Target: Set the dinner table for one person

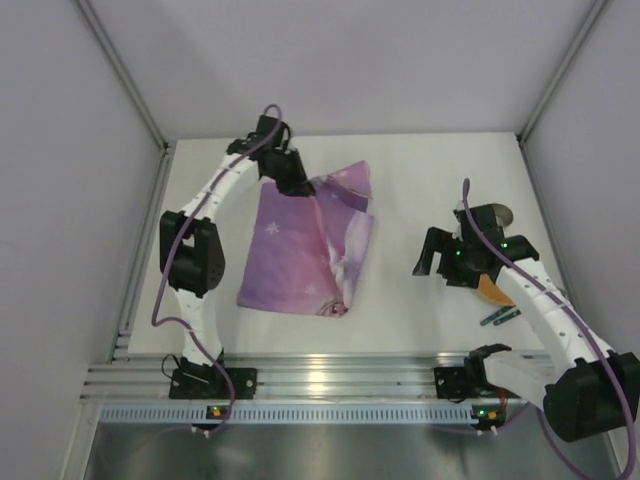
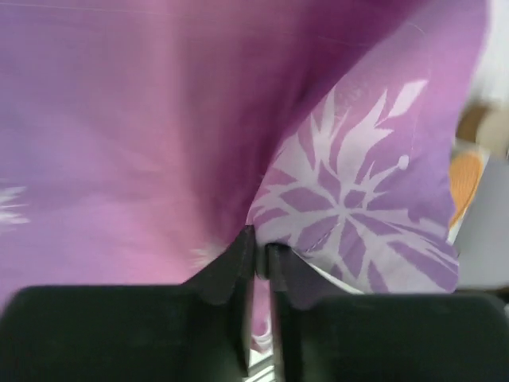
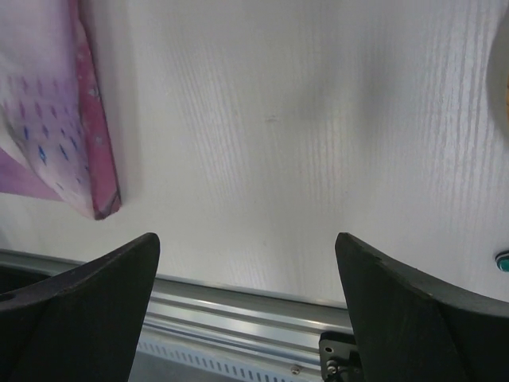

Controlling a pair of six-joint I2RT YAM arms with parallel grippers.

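Counter [image 1: 420, 190]: white and matte, filling the floor of the grey-walled cell under both arms, with an aluminium rail [image 1: 330, 378] along its near edge.
Placemat [image 1: 290, 250]: purple printed cloth on the left-centre of the counter. Its near part lies flat and its far right part is raised and folded over.
Left gripper [image 1: 300, 188]: at the placemat's far edge, clenched on a fold of the cloth. Purple fabric fills the wrist view and hides the counter beneath.
Right gripper [image 1: 432, 262]: released, jaws wide apart with nothing between them. It hangs over bare counter right of the placemat, near the rail.
Right edge: an orange piece [image 1: 492, 290] and a teal utensil [image 1: 500, 318] lie on the counter beside the right arm.
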